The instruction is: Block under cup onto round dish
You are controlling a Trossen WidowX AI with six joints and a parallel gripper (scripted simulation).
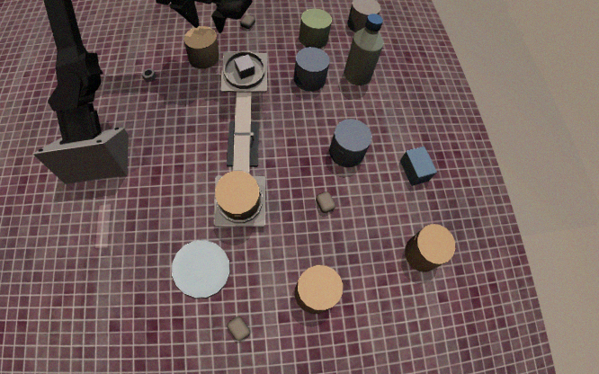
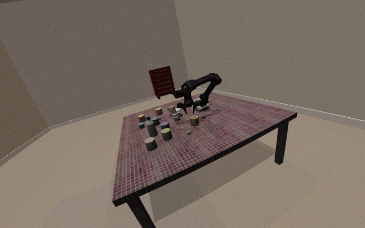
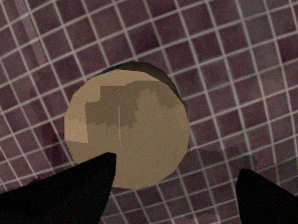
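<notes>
I am looking down past my gripper (image 1: 205,18), and its jaws are standing apart with nothing between them. Right under the jaws, a tan cup (image 1: 201,46) is standing upside down on the tiled table (image 1: 455,288). It is not touching the jaws; in the wrist view I am seeing its round top (image 3: 127,129) below and between the two dark fingertips.

Just beside that cup, off to one side of the jaws, the small gray block (image 1: 245,65) is sitting in the open, inside the ring on the near pad of the balance (image 1: 242,134). So I am counting one block out in the open. At the other end of the balance, far from the jaws, the second tan cup (image 1: 236,194) is standing on its pad.

The pale round dish (image 1: 200,268) is lying on the table even farther from the jaws, past that second cup.

I am counting four tan cups in all: the two above, plus one (image 1: 318,289) and another (image 1: 429,246) standing well away. I am also seeing two blue-gray cylinders (image 1: 311,67) (image 1: 350,142), one green cylinder (image 1: 315,27), one bottle (image 1: 363,51), one blue cube (image 1: 417,164), three small pebbles (image 1: 325,201) (image 1: 238,328) (image 1: 247,21) and one nut (image 1: 148,74).
</notes>
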